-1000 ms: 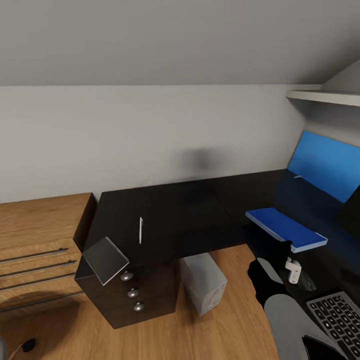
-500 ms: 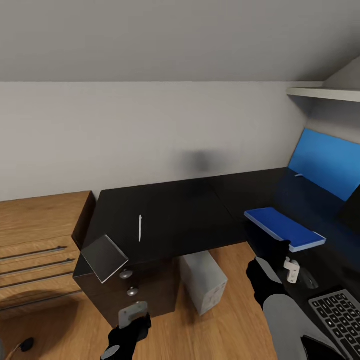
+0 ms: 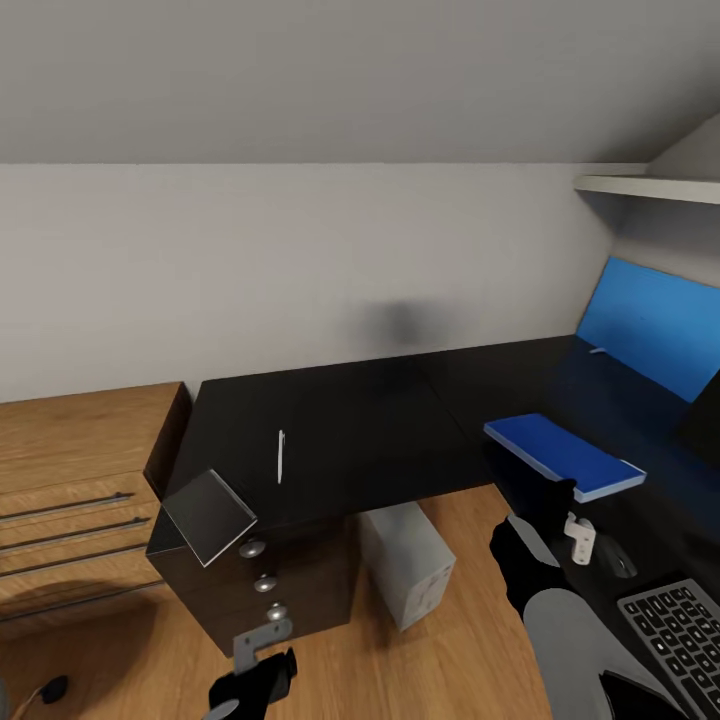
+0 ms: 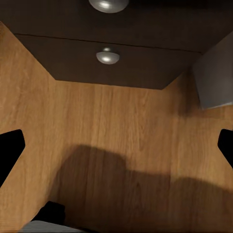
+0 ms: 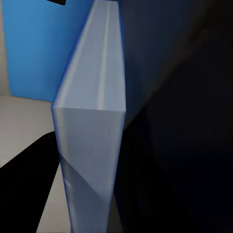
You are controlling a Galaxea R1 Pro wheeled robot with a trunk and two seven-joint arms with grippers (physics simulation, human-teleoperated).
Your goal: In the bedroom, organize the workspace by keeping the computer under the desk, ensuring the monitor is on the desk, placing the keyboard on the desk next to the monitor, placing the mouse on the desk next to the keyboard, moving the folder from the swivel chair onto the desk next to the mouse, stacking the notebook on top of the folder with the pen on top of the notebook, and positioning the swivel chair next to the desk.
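Note:
My right gripper [image 3: 545, 494] is shut on the near end of the bright-blue folder [image 3: 562, 456], holding it level just above the black desk [image 3: 350, 430]. In the right wrist view the folder's pale page edge [image 5: 92, 97] runs between the fingers. On the desk lie the white pen [image 3: 281, 457], the keyboard [image 3: 680, 630] and the mouse [image 3: 620, 564]. The dark-grey notebook [image 3: 210, 517] hangs tilted over the desk's near left corner. Under the desk stands the computer [image 3: 405, 565]. A dark edge of the monitor [image 3: 705, 425] shows at far right. My left gripper [image 3: 262, 640] is open, low over the floor before the drawer pedestal [image 4: 109, 57].
A light-wood drawer chest [image 3: 70, 500] stands left of the desk. A blue wall panel [image 3: 655, 325] and a white shelf [image 3: 650, 190] are at the right, under the sloped ceiling. Wood floor [image 4: 116, 145] lies beneath my left gripper, with the computer's corner [image 4: 216, 80] beside it.
My left gripper has come into view at the bottom, in front of the pedestal. The folder has shifted slightly left with my right gripper. The camera tilted a little.

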